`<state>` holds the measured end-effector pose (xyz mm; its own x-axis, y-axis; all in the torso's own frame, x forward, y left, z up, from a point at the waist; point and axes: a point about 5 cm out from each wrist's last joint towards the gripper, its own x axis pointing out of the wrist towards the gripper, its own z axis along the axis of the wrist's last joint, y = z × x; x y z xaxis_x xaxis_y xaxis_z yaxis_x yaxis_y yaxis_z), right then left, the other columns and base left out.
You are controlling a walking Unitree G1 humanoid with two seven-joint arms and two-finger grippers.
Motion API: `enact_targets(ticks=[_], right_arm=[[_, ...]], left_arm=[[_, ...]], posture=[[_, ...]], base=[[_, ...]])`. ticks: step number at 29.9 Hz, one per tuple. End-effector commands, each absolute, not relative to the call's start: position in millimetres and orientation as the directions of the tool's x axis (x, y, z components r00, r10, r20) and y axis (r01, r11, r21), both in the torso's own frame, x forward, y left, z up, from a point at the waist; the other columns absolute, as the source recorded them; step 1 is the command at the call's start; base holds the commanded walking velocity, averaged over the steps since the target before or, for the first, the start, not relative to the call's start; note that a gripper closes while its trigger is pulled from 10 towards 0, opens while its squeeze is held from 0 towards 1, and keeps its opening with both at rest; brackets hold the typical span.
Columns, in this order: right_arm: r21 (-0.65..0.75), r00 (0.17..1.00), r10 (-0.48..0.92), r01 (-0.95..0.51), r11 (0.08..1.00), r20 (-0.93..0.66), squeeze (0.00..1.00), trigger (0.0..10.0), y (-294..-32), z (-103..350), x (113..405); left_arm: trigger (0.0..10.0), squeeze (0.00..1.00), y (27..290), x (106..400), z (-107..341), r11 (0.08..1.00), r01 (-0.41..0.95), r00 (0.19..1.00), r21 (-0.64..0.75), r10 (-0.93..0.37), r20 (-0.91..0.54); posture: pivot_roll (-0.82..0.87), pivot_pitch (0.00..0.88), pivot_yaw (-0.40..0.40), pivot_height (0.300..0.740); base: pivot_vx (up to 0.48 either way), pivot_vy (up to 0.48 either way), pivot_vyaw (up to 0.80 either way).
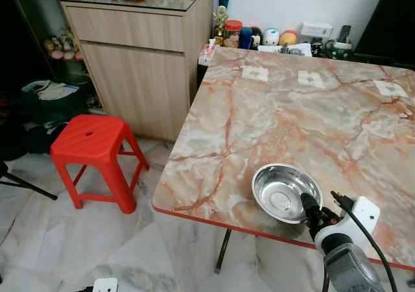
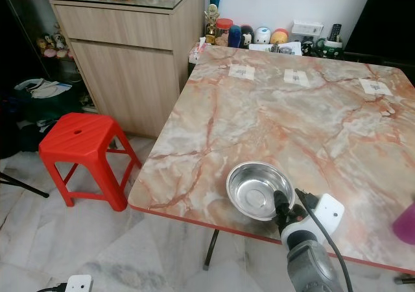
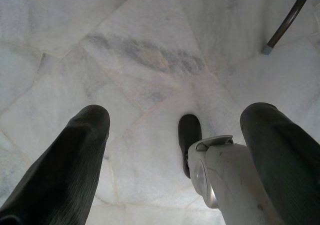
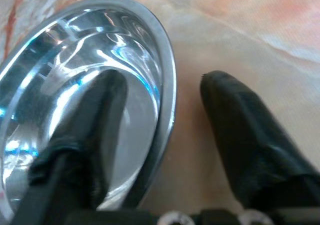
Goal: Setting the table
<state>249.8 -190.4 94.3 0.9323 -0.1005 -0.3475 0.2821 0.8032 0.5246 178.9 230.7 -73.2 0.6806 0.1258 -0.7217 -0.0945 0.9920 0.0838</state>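
One steel bowl point(image 1: 286, 192) sits near the table's point(image 1: 272, 123) front edge. The right gripper point(image 4: 165, 100) straddles its rim, fingers spread, unclenched: one inside, one outside. Three paper labels point(image 1: 255, 73) lie along the far edge. One red stool point(image 1: 91, 139) stands beside the table. The left gripper point(image 3: 175, 130) hangs released over the floor point(image 3: 150, 50).

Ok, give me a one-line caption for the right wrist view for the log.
Right hand straddling the steel bowl's rim, one finger inside, one outside, on the marble table.

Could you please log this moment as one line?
right hand open, straddling steel bowl rim | bowl near table front edge | left hand idle
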Motion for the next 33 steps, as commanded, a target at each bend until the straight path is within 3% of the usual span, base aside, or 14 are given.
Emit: enact_targets(ticks=[1,2,3,4,33], right_arm=[[0.547,0.931,-0.087,0.282,0.788,-0.354,0.00,10.0,-187,95,254],[0.547,0.931,-0.087,0.282,0.788,-0.355,0.00,10.0,-187,95,254],[0.548,0.931,-0.086,0.281,0.788,-0.355,0.00,5.8,-187,95,254],[0.550,0.931,-0.084,0.282,0.786,-0.356,0.00,0.0,-187,95,254],[0.578,0.940,-0.083,0.272,0.769,-0.332,0.00,0.0,-182,100,264]], left_arm=[[10.0,0.00,233,172,-76,0.992,-0.085,0.662,0.094,0.127,-0.739],[10.0,0.00,233,172,-76,0.992,-0.085,0.662,0.094,0.126,-0.739],[10.0,0.00,233,172,-76,0.992,-0.085,0.661,0.093,0.126,-0.739],[10.0,0.00,233,172,-76,0.992,-0.084,0.661,0.094,0.126,-0.740],[10.0,0.00,233,172,-77,0.992,-0.083,0.657,0.097,0.128,-0.743]], posture=[[0.01,0.104,-0.038,0.740],[0.01,0.104,-0.038,0.740],[0.01,0.104,-0.038,0.740],[0.02,0.104,-0.038,0.740],[0.02,0.106,-0.038,0.740]], base=[[0.000,0.000,0.00],[0.000,0.000,0.00],[0.000,0.000,0.00],[0.000,0.000,0.00],[0.000,0.000,0.00]])
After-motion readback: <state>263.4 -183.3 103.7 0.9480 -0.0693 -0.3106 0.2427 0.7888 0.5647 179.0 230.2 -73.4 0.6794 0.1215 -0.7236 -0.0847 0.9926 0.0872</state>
